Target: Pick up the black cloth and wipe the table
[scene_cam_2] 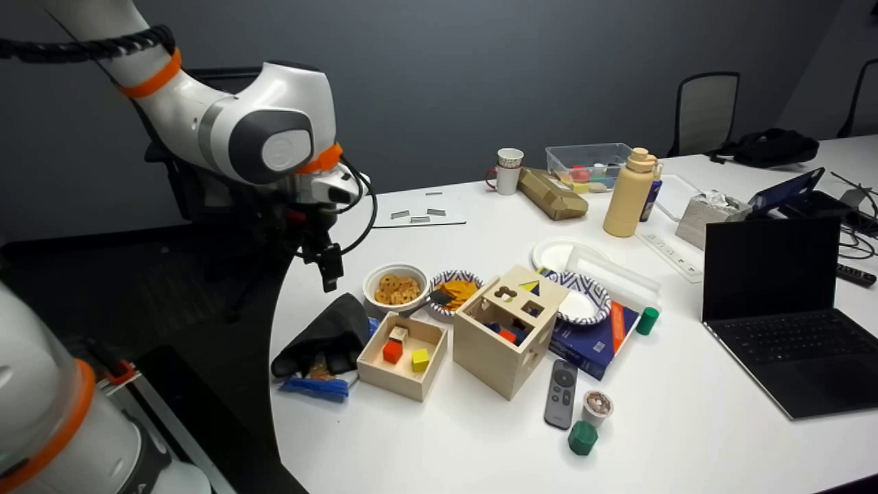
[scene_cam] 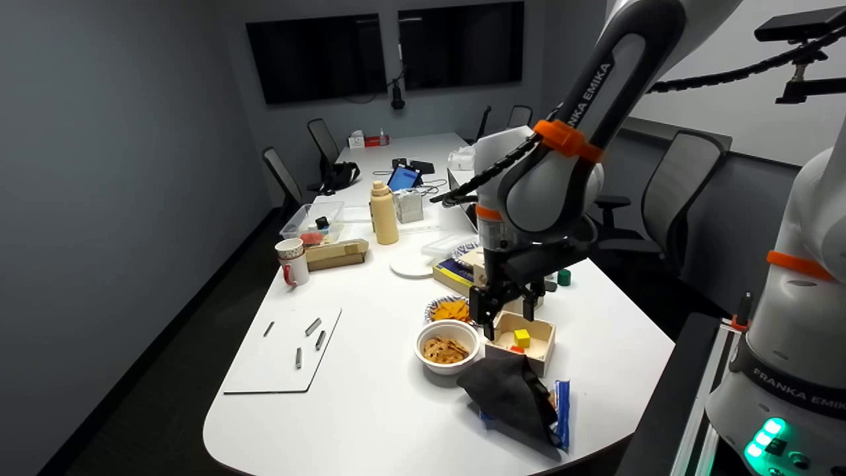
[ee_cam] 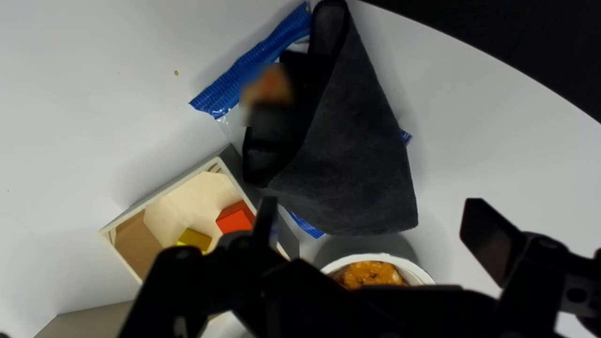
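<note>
Wiping and grasping both seem undone; black cloth (ee_cam: pixel 359 145) lies beside white bowl (scene_cam: pixel 453 329); tool (ee_cam: pixel 370 213) empty, jaws apart.

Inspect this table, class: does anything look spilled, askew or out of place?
The black cloth lies draped over a blue-edged packet, partly hiding it: an odd spot for a wiping cloth. In the wrist view, a tiny yellowish speck, perhaps a crumb, sits on the table.
</note>
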Controlling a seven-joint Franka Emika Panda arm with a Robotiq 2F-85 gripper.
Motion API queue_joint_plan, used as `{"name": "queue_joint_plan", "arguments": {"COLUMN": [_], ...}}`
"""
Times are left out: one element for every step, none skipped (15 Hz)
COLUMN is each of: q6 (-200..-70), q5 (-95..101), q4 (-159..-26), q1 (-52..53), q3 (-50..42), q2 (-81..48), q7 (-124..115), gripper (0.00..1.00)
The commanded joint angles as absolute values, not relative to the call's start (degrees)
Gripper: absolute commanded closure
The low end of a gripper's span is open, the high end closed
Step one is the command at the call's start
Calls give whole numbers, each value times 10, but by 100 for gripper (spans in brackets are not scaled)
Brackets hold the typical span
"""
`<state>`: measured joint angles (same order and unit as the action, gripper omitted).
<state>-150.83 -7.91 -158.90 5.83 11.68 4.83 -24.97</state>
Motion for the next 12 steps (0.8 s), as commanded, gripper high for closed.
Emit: {"name": "queue_joint_plan", "arguments": {"q6": [-1545,-1552,-1559,-1569,-1577,-1584,-1590,-1593,-1597,-1600,-1602,-1601], "q5": [-124,-137,-150,-164,-175,-186,-192,-191,-194,-195,-193,-188], "q4": [-1589,-1588,-1588,-1587,-1585,-1581,-1577,-1573,-1568,-1561,-1555,-1547], "q1": [70,70,71,70,67,66,63,60,57,53,50,47], "q3": [100,100,101,102,104,108,109,108,110,111,111,111], "q2": [-7,-20,-32,-45,-57,-69,-82,-93,-103,-116,-126,-139], "q7": [-185,-165,-147,-126,-106,-89,-75,-65,-53,-42,-33,-26], "gripper": [0,0,0,0,0,0,0,0,0,0,0,0]}}
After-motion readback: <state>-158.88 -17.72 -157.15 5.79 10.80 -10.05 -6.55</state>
